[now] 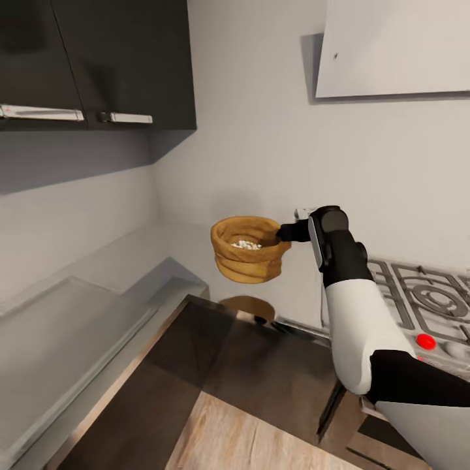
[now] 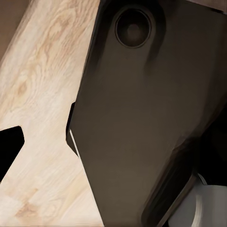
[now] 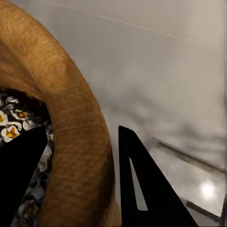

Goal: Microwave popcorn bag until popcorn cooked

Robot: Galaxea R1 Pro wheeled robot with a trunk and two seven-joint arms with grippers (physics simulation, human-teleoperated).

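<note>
- Right gripper (image 1: 284, 233) is clamped on the rim of the popcorn bag (image 1: 250, 256); one finger sits inside the bag, the other outside, as the right wrist view shows (image 3: 71, 142).
- Bag hangs in the air, upright, clear of the countertop (image 1: 98, 307), in front of the pale grey wall (image 1: 261, 130), near the corner of the kitchen.
- Popcorn (image 1: 247, 245) is visible in the bag: white pieces with yellow centres in the wrist view (image 3: 12, 125).
- A dark patch like the bag's shadow (image 1: 247, 304) lies below it at the counter's edge.
- Gas hob (image 1: 424, 294) is on the right, beside my right arm (image 1: 356, 320), with a red knob (image 1: 425, 341) at its front.
- Dark upper cabinets (image 1: 98, 59) top left, white hood (image 1: 391, 46) top right, wood floor (image 1: 241, 437) at the bottom.
- Left gripper: I cannot tell its state. The left wrist view gives a dark body panel (image 2: 142, 127) and wood floor (image 2: 42, 94).
</note>
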